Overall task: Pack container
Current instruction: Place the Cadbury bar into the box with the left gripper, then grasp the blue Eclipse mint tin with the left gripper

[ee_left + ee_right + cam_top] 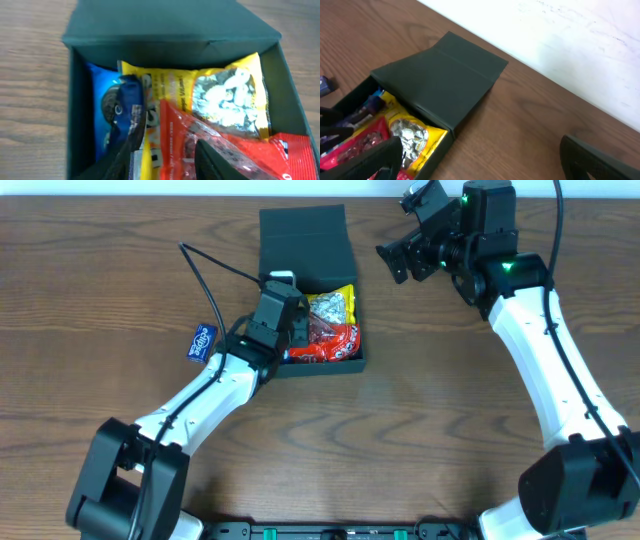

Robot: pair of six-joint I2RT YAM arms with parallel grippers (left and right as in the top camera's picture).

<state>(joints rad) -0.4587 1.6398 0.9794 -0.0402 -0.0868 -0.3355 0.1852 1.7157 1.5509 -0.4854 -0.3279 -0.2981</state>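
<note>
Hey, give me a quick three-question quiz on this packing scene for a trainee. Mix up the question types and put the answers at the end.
1. True or false: the lid of the container is shut.
2. Which end effector is over the open container? A) left B) right C) both
3. Fill in: a small ___ packet lies on the table, outside the container.

Key:
1. False; it is flipped back.
2. A. The left end effector is over the container, and the right end effector hangs off to the side.
3. Blue.
</note>
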